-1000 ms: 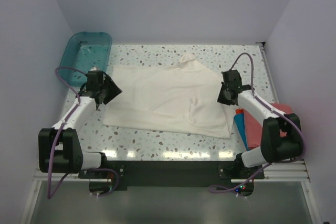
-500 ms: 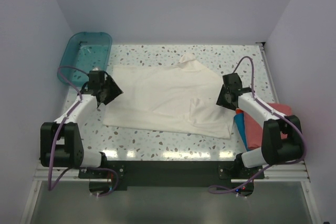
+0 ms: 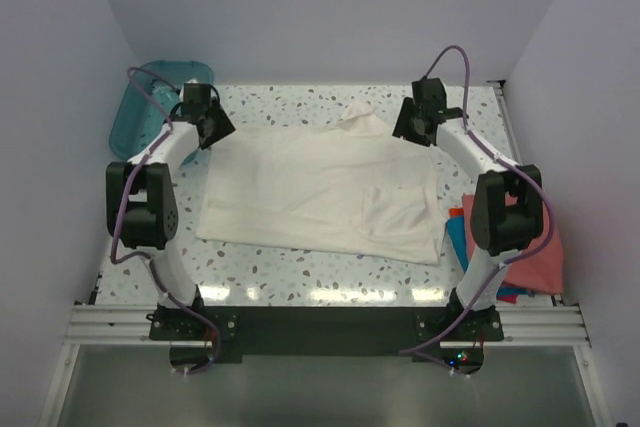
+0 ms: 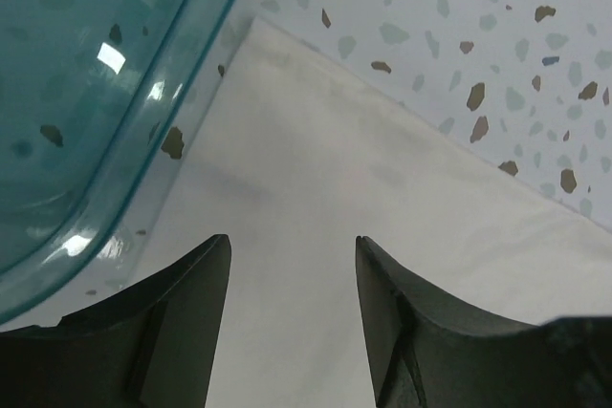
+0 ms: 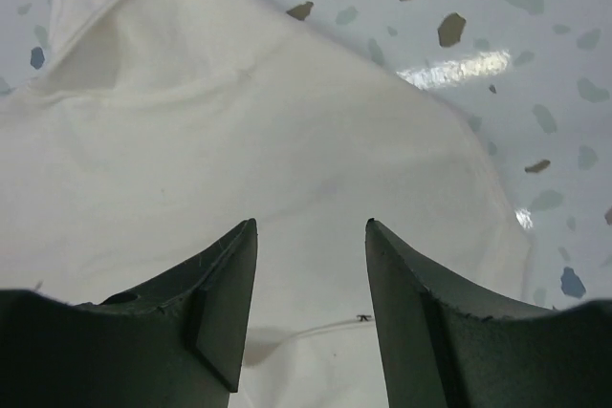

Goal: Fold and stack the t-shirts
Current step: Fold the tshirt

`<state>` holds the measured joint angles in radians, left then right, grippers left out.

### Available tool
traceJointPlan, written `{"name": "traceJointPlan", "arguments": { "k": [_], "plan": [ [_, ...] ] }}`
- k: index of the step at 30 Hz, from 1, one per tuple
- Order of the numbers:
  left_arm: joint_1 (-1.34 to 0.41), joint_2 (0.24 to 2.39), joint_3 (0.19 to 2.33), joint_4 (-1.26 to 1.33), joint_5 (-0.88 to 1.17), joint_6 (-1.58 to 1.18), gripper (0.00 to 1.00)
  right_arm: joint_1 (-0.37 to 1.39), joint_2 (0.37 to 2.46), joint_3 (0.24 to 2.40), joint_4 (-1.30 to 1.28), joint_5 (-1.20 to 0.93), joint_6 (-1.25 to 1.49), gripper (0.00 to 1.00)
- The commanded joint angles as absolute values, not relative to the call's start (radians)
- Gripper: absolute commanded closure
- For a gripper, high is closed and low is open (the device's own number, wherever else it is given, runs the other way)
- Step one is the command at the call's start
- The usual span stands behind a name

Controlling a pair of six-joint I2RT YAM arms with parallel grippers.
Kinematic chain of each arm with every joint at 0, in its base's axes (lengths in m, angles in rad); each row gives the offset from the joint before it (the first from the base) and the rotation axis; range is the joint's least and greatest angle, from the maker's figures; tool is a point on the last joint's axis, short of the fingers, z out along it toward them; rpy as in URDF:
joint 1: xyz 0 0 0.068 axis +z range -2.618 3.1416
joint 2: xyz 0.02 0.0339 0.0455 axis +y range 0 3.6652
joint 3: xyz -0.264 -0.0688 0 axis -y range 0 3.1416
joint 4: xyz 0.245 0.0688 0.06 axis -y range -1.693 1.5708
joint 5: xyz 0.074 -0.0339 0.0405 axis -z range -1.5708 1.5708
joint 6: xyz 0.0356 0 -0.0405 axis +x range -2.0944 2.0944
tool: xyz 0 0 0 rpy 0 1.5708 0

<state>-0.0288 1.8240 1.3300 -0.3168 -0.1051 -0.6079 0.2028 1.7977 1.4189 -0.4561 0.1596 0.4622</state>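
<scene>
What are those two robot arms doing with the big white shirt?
They look ready to fold it. The white shirt lies spread out. The left gripper hovers open over its far corner beside the teal tub, and the right gripper hovers open over the other far corner. Neither holds anything yet.

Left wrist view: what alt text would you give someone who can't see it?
The left gripper, jaws open, hangs over a corner of a cream-white t-shirt spread on a speckled table. A translucent teal tub sits at the upper left.
</scene>
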Motion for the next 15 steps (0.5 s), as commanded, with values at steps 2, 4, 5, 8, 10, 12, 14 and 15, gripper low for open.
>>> {"name": "traceJointPlan", "arguments": {
  "k": [2,4,5,8,10,12,14,15],
  "plan": [
    [-0.046,1.971,1.495,-0.336,-0.190,-0.587,0.42,0.206,1.907,1.584,-0.417,0.115,0.428,0.48],
    [-0.055,2.028,1.599,-0.371,-0.231,-0.595,0.43,0.206,1.976,1.627,-0.399,0.097,0.425,0.48],
    [-0.058,2.077,1.632,-0.376,-0.245,-0.594,0.43,0.206,1.999,1.666,-0.393,0.095,0.422,0.48],
    [-0.064,2.158,1.735,-0.400,-0.300,-0.607,0.44,0.206,2.065,1.722,-0.377,0.087,0.413,0.48],
    [-0.064,2.195,1.797,-0.423,-0.343,-0.626,0.44,0.204,2.097,1.738,-0.364,0.084,0.410,0.48],
    [-0.064,2.235,1.825,-0.436,-0.360,-0.637,0.45,0.204,2.115,1.755,-0.356,0.081,0.408,0.48],
    [-0.066,2.258,1.847,-0.439,-0.393,-0.658,0.46,0.199,2.135,1.767,-0.348,0.080,0.406,0.48],
    [-0.066,2.264,1.850,-0.434,-0.400,-0.666,0.46,0.198,2.140,1.770,-0.344,0.071,0.407,0.48]
  ]
}}
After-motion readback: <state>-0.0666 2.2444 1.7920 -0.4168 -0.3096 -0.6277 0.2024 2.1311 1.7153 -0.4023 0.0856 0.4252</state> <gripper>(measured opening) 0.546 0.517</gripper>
